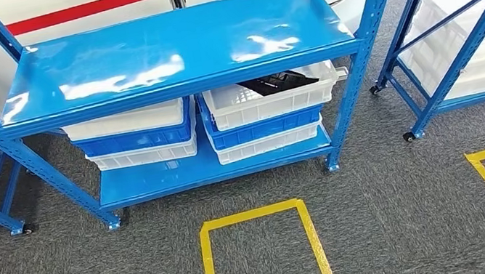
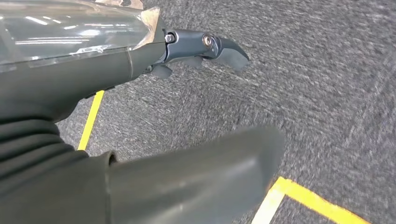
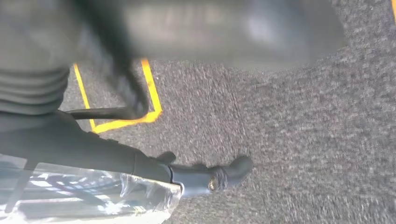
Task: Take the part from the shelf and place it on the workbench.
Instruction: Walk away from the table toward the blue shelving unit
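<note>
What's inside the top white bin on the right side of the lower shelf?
A dark part lies in the white bin, near its front. The blue shelf board above hides the bin's rear, so anything further back cannot be seen.

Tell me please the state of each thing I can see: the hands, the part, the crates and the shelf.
Left hand: empty, fingers apart, above the carpet.
Right hand: empty, fingers apart, above the carpet.
Black part: lying tilted in the top white crate, not yet taken.
Top white crate: uncovered, stacked on a blue crate.
Blue shelf: top board bare, crates on the lower board.
</note>
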Controlling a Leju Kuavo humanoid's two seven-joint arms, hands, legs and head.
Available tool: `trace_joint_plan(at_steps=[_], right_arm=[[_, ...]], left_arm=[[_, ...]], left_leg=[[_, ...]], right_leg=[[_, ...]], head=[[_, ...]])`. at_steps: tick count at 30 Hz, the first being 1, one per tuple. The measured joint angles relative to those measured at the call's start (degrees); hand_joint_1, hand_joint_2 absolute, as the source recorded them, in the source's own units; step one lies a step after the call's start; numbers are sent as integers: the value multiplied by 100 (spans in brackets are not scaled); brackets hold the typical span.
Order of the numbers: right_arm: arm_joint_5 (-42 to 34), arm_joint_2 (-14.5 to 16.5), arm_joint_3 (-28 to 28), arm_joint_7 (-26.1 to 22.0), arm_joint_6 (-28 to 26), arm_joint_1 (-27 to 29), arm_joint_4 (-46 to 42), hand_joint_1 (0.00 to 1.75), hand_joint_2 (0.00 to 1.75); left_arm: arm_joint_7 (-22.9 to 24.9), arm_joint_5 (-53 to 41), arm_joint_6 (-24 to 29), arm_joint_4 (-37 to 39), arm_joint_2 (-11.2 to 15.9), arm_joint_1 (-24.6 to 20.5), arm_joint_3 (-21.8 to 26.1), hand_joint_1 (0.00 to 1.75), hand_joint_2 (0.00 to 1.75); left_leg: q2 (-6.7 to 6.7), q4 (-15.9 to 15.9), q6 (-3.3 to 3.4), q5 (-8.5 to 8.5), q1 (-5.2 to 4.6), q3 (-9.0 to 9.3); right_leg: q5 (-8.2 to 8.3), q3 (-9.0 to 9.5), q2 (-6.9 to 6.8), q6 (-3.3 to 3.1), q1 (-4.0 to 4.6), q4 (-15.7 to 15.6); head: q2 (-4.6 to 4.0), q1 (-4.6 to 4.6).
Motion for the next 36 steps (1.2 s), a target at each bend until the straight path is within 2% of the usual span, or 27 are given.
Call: trace_joint_plan(at_steps=[1,3,5,7,13,15,16,17,18,19,20,21,22,23,24,25,26,28,29,30,32,36], right_arm=[[4,-1,0,1,-1,-3,-1,0,175],[13,-6,0,1,-2,-4,-2,0,175],[18,-20,0,1,-2,-5,-2,0,175],[19,-30,0,1,-2,-5,-2,0,175],[19,-31,0,1,-2,-4,-2,0,175],[20,-36,0,1,-2,-1,-2,0,175],[22,-40,0,1,-2,3,-2,0,175],[25,-47,0,5,-4,4,-2,0,175],[27,-56,0,11,-13,0,-2,0,175],[25,-59,-1,19,-31,-3,-2,0,175],[20,-54,-1,26,-49,-7,-2,0,175],[15,-46,-2,29,-66,-8,-2,0,175],[10,-37,-3,31,-75,-5,-2,0,175],[9,-33,-3,31,-76,-3,-2,0,175],[9,-35,-4,31,-77,-2,-2,0,175],[8,-36,-4,31,-76,-1,-2,0,175],[8,-33,-4,31,-76,-1,-2,0,175],[8,-30,-4,31,-76,-4,-2,0,175],[8,-31,-4,31,-76,-7,-2,0,175],[8,-36,-5,31,-76,-9,-2,0,175],[9,-46,-7,28,-75,-11,-2,0,175],[27,-52,-9,1,-63,-6,-2,0,175]], left_arm=[[7,1,0,1,-3,6,0,0,0],[16,1,1,1,-10,8,0,0,0],[20,1,1,0,-16,-3,-1,0,0],[20,1,1,0,-19,-10,-2,0,0],[21,1,1,0,-19,-12,-1,0,0],[25,1,1,0,-19,-10,0,0,0],[28,1,3,0,-20,-8,0,0,0],[32,1,9,1,-25,-8,0,0,0],[37,-11,17,1,-31,-10,0,0,0],[42,-27,26,1,-35,-12,-1,0,0],[45,-42,32,0,-37,-14,-1,0,0],[46,-57,35,-1,-36,-16,-2,0,0],[46,-61,36,-2,-34,-15,-2,0,0],[46,-61,36,-2,-34,-14,-2,0,0],[47,-61,36,-2,-34,-13,-2,0,0],[48,-61,36,-2,-34,-13,-2,0,0],[48,-61,36,-2,-34,-14,-2,0,0],[49,-61,36,-1,-34,-24,-3,0,87],[49,-61,36,-1,-34,-28,-4,0,131],[49,-62,36,0,-37,-32,-4,0,175],[49,-64,37,0,-41,-33,-4,0,175],[54,-104,87,0,-39,-31,-5,0,175]], left_leg=[[-1,-48,20,58,13,59],[9,-152,57,119,38,171],[15,-178,96,111,25,207],[12,-176,116,93,6,213],[10,-175,120,87,-1,214],[-2,-175,126,72,-13,229],[-18,-174,124,50,-23,261],[-36,-168,106,8,-45,303],[-50,-167,70,-31,-52,343],[-57,21,-8,-195,-41,301],[-53,334,-96,-401,-13,174],[-44,732,-180,-618,37,-14],[-28,1195,-259,-832,88,-244],[-16,1443,-304,-884,131,-391],[-2,1478,-343,-816,168,-437],[12,1285,-377,-645,204,-367],[23,903,-405,-419,235,-192],[29,106,-422,-88,265,198],[21,-119,-409,-21,268,312],[11,-212,-394,-12,256,358],[-4,-220,-359,-4,207,361],[-9,-214,-269,-3,108,348]], right_leg=[[-30,15,-6,23,18,24],[-212,-96,-10,17,47,360],[-504,-484,-7,-28,36,1057],[-667,-775,-7,-42,31,1520],[-692,-860,-7,-36,31,1640],[-638,-945,-7,1,31,1692],[-448,-873,-7,49,34,1421],[-183,-738,-6,65,52,988],[64,-578,-4,37,69,546],[308,-390,-6,-22,49,98],[399,-305,-9,-109,25,-72],[415,-275,-14,-166,-14,-97],[428,-244,-18,-190,-55,-120],[424,-243,-17,-188,-64,-120],[418,-238,-14,-182,-77,-119],[407,-225,-10,-167,-95,-118],[392,-204,-7,-145,-113,-117],[351,-179,-3,-70,-105,-114],[324,-181,-5,-37,-78,-107],[301,-189,-7,-20,-43,-101],[286,-193,-10,5,-18,-100],[320,-180,-9,64,-70,-134]], head=[[0,3],[0,12],[0,19],[0,17],[0,16],[0,16],[0,17],[0,16],[0,14],[0,-4],[0,-25],[0,-42],[0,-59],[0,-58],[0,-58],[0,-59],[0,-60],[0,-84],[0,-87],[0,-89],[0,-69],[0,-69]])
